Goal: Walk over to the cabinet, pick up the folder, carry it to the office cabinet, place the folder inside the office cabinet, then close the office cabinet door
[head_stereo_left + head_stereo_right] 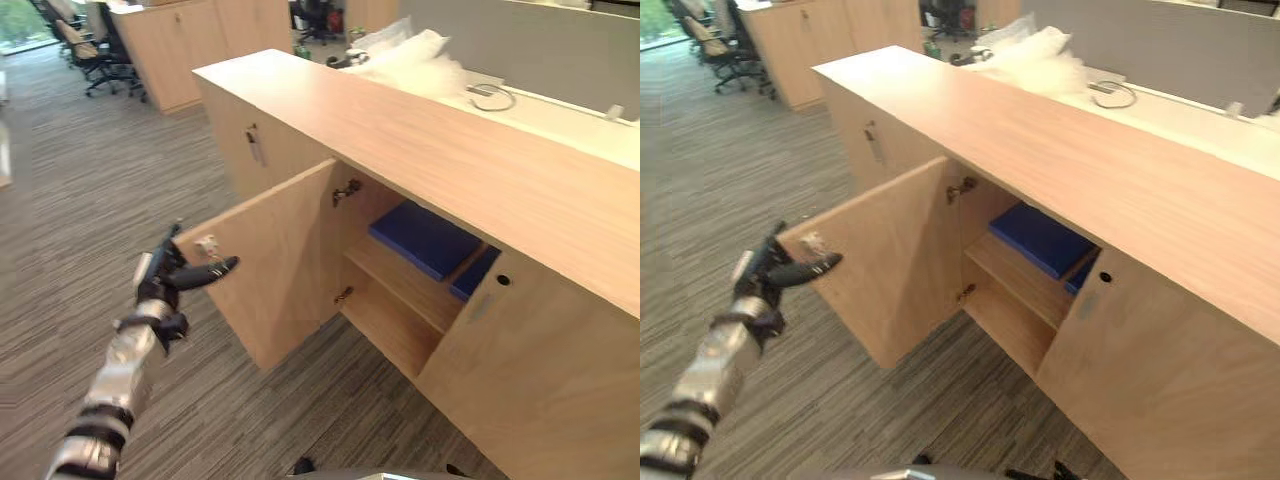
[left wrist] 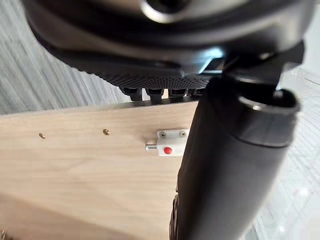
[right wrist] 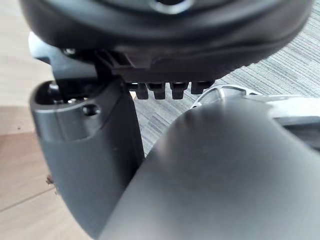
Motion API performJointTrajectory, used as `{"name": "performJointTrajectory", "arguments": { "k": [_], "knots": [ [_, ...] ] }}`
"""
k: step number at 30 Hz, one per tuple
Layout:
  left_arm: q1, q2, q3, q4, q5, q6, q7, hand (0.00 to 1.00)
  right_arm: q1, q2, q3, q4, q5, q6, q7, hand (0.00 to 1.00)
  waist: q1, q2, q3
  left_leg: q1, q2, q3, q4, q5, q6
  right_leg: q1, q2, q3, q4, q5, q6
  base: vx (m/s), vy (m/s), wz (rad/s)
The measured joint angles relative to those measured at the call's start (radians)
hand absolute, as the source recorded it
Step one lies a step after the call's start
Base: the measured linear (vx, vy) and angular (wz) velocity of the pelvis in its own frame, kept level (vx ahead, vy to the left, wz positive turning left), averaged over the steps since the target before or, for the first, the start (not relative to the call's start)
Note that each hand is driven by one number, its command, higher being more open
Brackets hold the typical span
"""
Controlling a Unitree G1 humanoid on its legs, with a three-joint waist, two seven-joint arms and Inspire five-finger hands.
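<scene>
Left hand point(image 1: 160, 285) is open, fingers straight and thumb extended, at the free edge of the office cabinet point(image 1: 450, 150) door point(image 1: 270, 275), which stands swung wide; contact with the door cannot be confirmed. Beyond the fingertips, well apart from them, the blue folder point(image 1: 425, 238) lies flat on the upper shelf inside the open compartment, and the white latch point(image 2: 167, 142) with a red button sits on the door's inner face just beside the thumb. Right hand point(image 3: 90, 165) appears over grey carpet point(image 3: 295, 65); open or closed cannot be told.
</scene>
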Motion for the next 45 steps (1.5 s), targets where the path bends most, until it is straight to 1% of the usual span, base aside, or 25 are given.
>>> {"name": "performJointTrajectory", "arguments": {
  "k": [1, 2, 4, 5, 7, 10, 12, 14, 20, 23, 24, 26, 28, 31, 32, 35, 36, 37, 38, 39, 40, 42, 43, 44, 45],
  "knots": [
    [0.039, -0.001, -0.03, -0.044, -0.005, 0.0, -0.005, 1.0, 0.0, -0.003, 0.005, 0.0, -0.005, 0.0, 0.002, 1.0, 0.002, 0.001, -0.004, -0.001, -0.004, -0.001, 0.0, -0.002, 0.001, 0.0, -0.005, 0.0, 0.002, 0.001, 0.002, -0.03, 0.07, 0.2],
    [0.102, -0.002, -0.102, -0.104, -0.018, 0.002, -0.027, 1.0, 0.0, -0.013, 0.028, -0.002, -0.011, 0.0, 0.004, 1.0, 0.003, 0.004, -0.011, -0.001, -0.012, -0.002, -0.001, -0.007, 0.005, -0.001, -0.012, 0.007, 0.007, 0.002, 0.004, -0.06, 0.065, 0.1],
    [0.147, -0.009, -0.215, -0.152, -0.007, 0.02, -0.09, 1.0, -0.002, -0.018, 0.041, -0.012, -0.031, 0.0, 0.006, 1.0, 0.002, 0.005, -0.015, -0.003, -0.019, 0.001, -0.005, -0.011, 0.011, -0.008, -0.018, 0.029, 0.014, -0.003, 0.013, -0.1, 0.054, 0.05],
    [0.159, -0.021, -0.272, -0.197, 0.007, 0.03, -0.143, 1.0, -0.002, -0.021, 0.052, -0.021, -0.037, 0.0, 0.005, 1.0, -0.001, 0.006, -0.018, -0.008, -0.022, 0.003, -0.005, -0.013, 0.013, -0.021, -0.019, 0.053, 0.017, -0.006, 0.016, -0.12, 0.027, -0.04],
    [0.162, -0.053, -0.353, -0.244, 0.033, 0.064, -0.22, 1.0, -0.009, -0.032, 0.08, -0.032, -0.055, -0.001, 0.008, 1.0, -0.022, 0.009, -0.025, -0.019, -0.027, 0.005, -0.006, -0.013, 0.013, -0.039, -0.017, 0.085, 0.014, -0.008, 0.015, -0.11, 0.015, -0.12],
    [0.191, -0.133, -0.478, -0.259, 0.073, 0.128, -0.367, 1.0, -0.033, -0.045, 0.119, -0.041, -0.077, -0.005, 0.009, 1.0, -0.072, 0.013, -0.027, -0.022, -0.022, 0.025, -0.006, -0.013, 0.013, -0.044, 0.003, 0.121, -0.035, -0.008, 0.012, -0.03, 0.002, -0.37],
    [0.224, -0.167, -0.5, -0.259, 0.082, 0.156, -0.407, 1.0, -0.033, -0.043, 0.121, -0.048, -0.077, -0.011, 0.009, 1.0, -0.091, 0.013, -0.028, -0.034, -0.015, 0.031, -0.006, -0.013, 0.013, -0.048, 0.021, 0.128, -0.075, -0.007, 0.005, 0.0, -0.02, -0.31],
    [0.23, -0.176, -0.492, -0.251, 0.081, 0.157, -0.407, 1.0, -0.032, -0.039, 0.128, -0.048, -0.076, -0.013, 0.009, 1.0, -0.09, 0.007, -0.024, -0.047, -0.009, 0.03, -0.006, -0.013, 0.013, -0.048, 0.036, 0.128, -0.102, -0.001, -0.005, 0.03, -0.046, -0.05],
    [0.259, -0.229, -0.363, -0.2, 0.073, 0.157, -0.372, 1.0, -0.043, -0.051, 0.188, -0.047, -0.087, -0.013, 0.017, 1.0, -0.088, -0.01, -0.029, -0.028, -0.006, 0.013, -0.006, -0.015, 0.01, -0.017, 0.047, 0.125, -0.117, 0.026, -0.017, 0.05, -0.048, 0.1],
    [0.281, -0.346, -0.245, -0.138, 0.073, 0.148, -0.34, 1.0, -0.043, -0.05, 0.185, -0.039, -0.086, -0.016, 0.019, 1.0, -0.08, -0.015, -0.03, -0.021, 0.0, 0.01, -0.001, -0.018, 0.011, -0.011, 0.054, 0.123, -0.115, 0.036, -0.012, 0.09, -0.047, 0.01],
    [0.264, -0.447, -0.169, -0.047, 0.08, 0.125, -0.27, 1.0, -0.054, -0.048, 0.184, -0.017, -0.082, -0.017, 0.013, 1.0, -0.079, -0.018, -0.026, -0.01, 0.006, 0.007, -0.001, -0.019, 0.009, 0.0, 0.062, 0.12, -0.114, 0.03, -0.01, 0.11, -0.05, -0.02],
    [0.226, -0.505, -0.113, 0.056, 0.087, 0.109, -0.208, 1.0, -0.073, -0.042, 0.184, 0.012, -0.067, -0.016, 0.001, 1.0, -0.079, -0.025, -0.023, -0.002, 0.01, 0.004, -0.001, -0.02, 0.008, 0.009, 0.071, 0.116, -0.114, 0.02, -0.014, 0.07, -0.043, 0.0],
    [0.195, -0.507, -0.074, 0.161, 0.125, 0.101, -0.175, 1.0, -0.094, -0.038, 0.184, 0.03, -0.066, -0.015, -0.008, 1.0, -0.087, -0.029, -0.014, 0.01, 0.02, 0.005, -0.001, -0.022, 0.005, 0.02, 0.08, 0.115, -0.114, 0.014, -0.023, 0.02, -0.041, -0.08],
    [0.135, -0.512, 0.035, 0.439, 0.189, 0.078, -0.142, 1.0, -0.125, -0.034, 0.179, 0.046, -0.063, -0.015, -0.026, 1.0, -0.089, -0.038, 0.005, 0.04, 0.041, 0.037, -0.001, -0.034, -0.014, 0.03, 0.097, 0.139, -0.114, 0.006, -0.035, -0.02, -0.028, -0.33],
    [0.102, -0.51, 0.097, 0.575, 0.203, 0.082, -0.13, 1.0, -0.148, -0.028, 0.169, 0.052, -0.063, -0.015, -0.026, 1.0, -0.09, -0.043, 0.021, 0.052, 0.054, 0.061, -0.001, -0.039, -0.02, 0.029, 0.104, 0.16, -0.114, 0.004, -0.038, -0.06, -0.039, -0.55],
    [0.09, -0.479, 0.218, 0.799, 0.209, 0.103, -0.109, 1.0, -0.196, -0.02, 0.162, 0.052, -0.029, -0.018, -0.023, 1.0, -0.092, -0.049, 0.05, 0.06, 0.085, 0.142, 0.001, -0.045, -0.034, -0.016, 0.126, 0.241, -0.101, 0.004, -0.047, -0.07, -0.036, -0.76],
    [0.108, -0.469, 0.241, 0.823, 0.23, 0.112, -0.109, 1.0, -0.196, -0.018, 0.151, 0.052, -0.024, -0.019, -0.023, 1.0, -0.092, -0.049, 0.055, 0.062, 0.093, 0.159, 0.005, -0.05, -0.041, -0.021, 0.133, 0.259, -0.104, 0.007, -0.051, -0.06, -0.074, -0.77],
    [0.154, -0.461, 0.288, 0.827, 0.262, 0.116, -0.115, 1.0, -0.192, -0.009, 0.134, 0.072, -0.017, -0.02, -0.022, 1.0, -0.091, -0.055, 0.057, 0.068, 0.112, 0.19, 0.024, -0.063, -0.059, -0.019, 0.148, 0.287, -0.115, 0.01, -0.057, -0.03, -0.061, -0.53],
    [0.163, -0.462, 0.298, 0.828, 0.266, 0.116, -0.117, 1.0, -0.191, -0.006, 0.126, 0.077, -0.016, -0.02, -0.021, 1.0, -0.09, -0.056, 0.059, 0.071, 0.116, 0.195, 0.029, -0.066, -0.063, -0.018, 0.152, 0.293, -0.115, 0.01, -0.057, -0.01, -0.092, -0.61],
    [0.189, -0.463, 0.356, 0.828, 0.271, 0.117, -0.128, 1.0, -0.191, 0.007, 0.077, 0.104, 0.016, -0.021, -0.016, 1.0, -0.089, -0.057, 0.063, 0.071, 0.147, 0.221, 0.075, -0.094, -0.081, -0.014, 0.169, 0.314, -0.114, 0.003, -0.072, 0.0, -0.119, -0.63],
    [0.206, -0.466, 0.415, 0.829, 0.269, 0.117, -0.138, 1.0, -0.188, 0.016, 0.041, 0.122, 0.046, -0.024, -0.015, 1.0, -0.087, -0.056, 0.066, 0.055, 0.193, 0.243, 0.163, -0.135, -0.096, -0.014, 0.191, 0.336, -0.107, -0.008, -0.089, 0.01, -0.161, -0.71],
    [0.208, -0.466, 0.479, 0.829, 0.269, 0.114, -0.146, 1.0, -0.171, 0.017, 0.018, 0.14, 0.054, -0.026, -0.016, 1.0, -0.08, -0.061, 0.07, 0.026, 0.251, 0.248, 0.288, -0.161, -0.107, -0.017, 0.22, 0.376, -0.09, -0.032, -0.113, 0.01, -0.193, -0.56],
    [0.205, -0.469, 0.489, 0.828, 0.269, 0.111, -0.146, 1.0, -0.164, 0.016, 0.009, 0.146, 0.054, -0.026, -0.016, 1.0, -0.079, -0.065, 0.072, 0.014, 0.267, 0.236, 0.328, -0.16, -0.104, -0.02, 0.227, 0.388, -0.08, -0.036, -0.117, 0.02, -0.24, -0.53],
    [0.198, -0.478, 0.495, 0.825, 0.271, 0.107, -0.149, 1.0, -0.157, 0.009, -0.014, 0.165, 0.053, -0.023, -0.017, 1.0, -0.076, -0.068, 0.073, -0.021, 0.283, 0.178, 0.396, -0.155, -0.095, -0.031, 0.235, 0.414, -0.058, -0.047, -0.129, 0.05, -0.25, -0.52],
    [0.184, -0.503, 0.511, 0.824, 0.28, 0.102, -0.151, 1.0, -0.148, -0.008, -0.015, 0.171, 0.051, -0.023, -0.02, 1.0, -0.076, -0.077, 0.074, -0.049, 0.266, 0.069, 0.415, -0.174, -0.1, -0.042, 0.232, 0.434, -0.042, -0.052, -0.136, 0.05, -0.214, -0.56]
  ]
}}
